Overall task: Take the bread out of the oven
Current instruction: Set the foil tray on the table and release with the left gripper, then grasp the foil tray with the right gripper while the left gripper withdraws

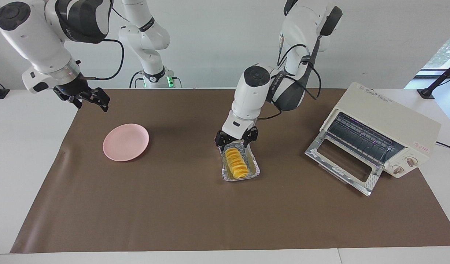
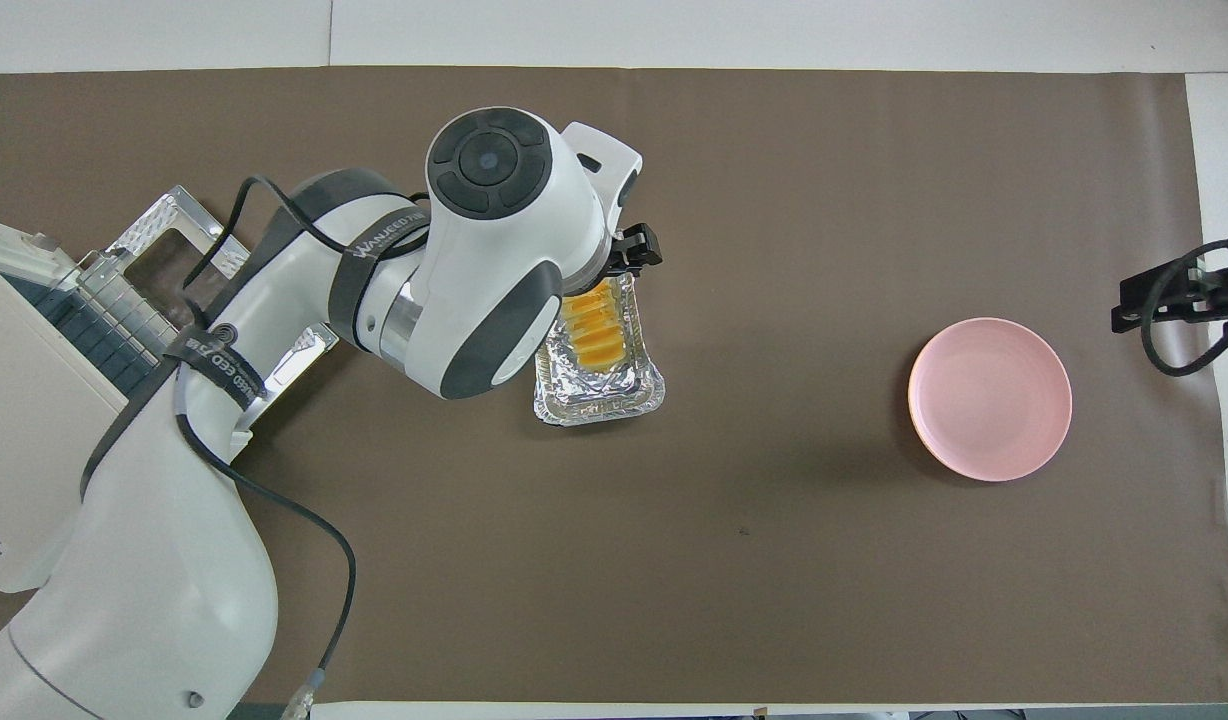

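Observation:
The bread (image 1: 236, 161), a golden-yellow ridged loaf, lies in a crinkled foil tray (image 1: 255, 172) on the brown mat, between the pink plate and the oven. It also shows in the overhead view (image 2: 596, 330), partly under the left arm. The cream oven (image 1: 379, 124) stands at the left arm's end with its glass door (image 1: 342, 165) folded down and its rack bare. My left gripper (image 1: 235, 141) hangs open well above the tray's end farther from the robots, holding nothing. My right gripper (image 1: 87, 98) is open and empty, waiting in the air over the mat's corner near the plate.
The pink plate (image 1: 126, 142) lies empty on the mat toward the right arm's end, and shows in the overhead view (image 2: 989, 398). The oven's open door (image 2: 214, 290) juts out over the mat toward the tray. Bare mat lies farther from the robots.

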Action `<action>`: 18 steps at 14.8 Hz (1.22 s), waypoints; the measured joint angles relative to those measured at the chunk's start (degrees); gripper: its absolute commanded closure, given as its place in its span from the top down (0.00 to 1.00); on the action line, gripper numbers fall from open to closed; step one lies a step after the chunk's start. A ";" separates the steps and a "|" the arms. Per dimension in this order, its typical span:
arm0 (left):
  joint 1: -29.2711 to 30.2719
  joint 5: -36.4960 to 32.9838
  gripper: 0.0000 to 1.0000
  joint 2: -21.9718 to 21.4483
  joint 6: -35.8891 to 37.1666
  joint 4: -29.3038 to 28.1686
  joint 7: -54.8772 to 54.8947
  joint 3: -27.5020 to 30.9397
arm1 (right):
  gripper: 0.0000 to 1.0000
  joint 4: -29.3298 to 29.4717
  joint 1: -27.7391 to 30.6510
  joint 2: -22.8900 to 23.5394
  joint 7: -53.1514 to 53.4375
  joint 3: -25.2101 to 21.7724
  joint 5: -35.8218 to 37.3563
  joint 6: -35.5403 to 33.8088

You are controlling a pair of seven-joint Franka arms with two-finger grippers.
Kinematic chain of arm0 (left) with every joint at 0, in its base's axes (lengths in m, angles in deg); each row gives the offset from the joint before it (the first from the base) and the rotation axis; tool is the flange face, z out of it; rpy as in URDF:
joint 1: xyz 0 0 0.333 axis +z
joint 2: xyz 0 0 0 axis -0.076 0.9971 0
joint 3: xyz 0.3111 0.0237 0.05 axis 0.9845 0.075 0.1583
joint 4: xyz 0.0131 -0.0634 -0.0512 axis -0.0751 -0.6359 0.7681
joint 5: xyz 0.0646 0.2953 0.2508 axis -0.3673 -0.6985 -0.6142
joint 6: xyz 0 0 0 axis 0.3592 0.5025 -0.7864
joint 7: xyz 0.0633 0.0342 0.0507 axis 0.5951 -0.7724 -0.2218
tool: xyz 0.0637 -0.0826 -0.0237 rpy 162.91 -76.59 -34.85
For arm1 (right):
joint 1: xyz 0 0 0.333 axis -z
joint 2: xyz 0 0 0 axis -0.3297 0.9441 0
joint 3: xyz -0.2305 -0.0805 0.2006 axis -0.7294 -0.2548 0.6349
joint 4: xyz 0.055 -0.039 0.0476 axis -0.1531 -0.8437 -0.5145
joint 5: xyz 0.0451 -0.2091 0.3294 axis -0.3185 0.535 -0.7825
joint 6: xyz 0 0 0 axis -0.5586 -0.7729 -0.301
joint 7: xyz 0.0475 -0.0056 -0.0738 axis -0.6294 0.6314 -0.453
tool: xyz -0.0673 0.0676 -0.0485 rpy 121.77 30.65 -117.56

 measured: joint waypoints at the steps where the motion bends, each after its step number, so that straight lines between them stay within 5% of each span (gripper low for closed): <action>1: 1.24 0.00 1.00 -1.20 1.83 0.00 0.00 0.05 | 1.00 0.01 -0.37 -0.37 -0.96 0.39 -0.02 0.25; 6: 7.35 -0.08 1.00 -5.97 10.44 -0.09 1.50 0.23 | 1.00 -0.07 -3.06 -0.35 -3.10 1.08 -2.49 7.67; 10: 14.62 -0.17 1.00 -9.47 17.87 -0.37 16.11 0.41 | 1.00 0.61 -8.10 2.51 -4.13 1.59 -4.58 11.02; 18: 20.27 -0.15 1.00 -19.22 25.71 -7.54 31.83 3.54 | 0.99 15.38 -27.37 21.17 2.56 1.80 0.94 16.62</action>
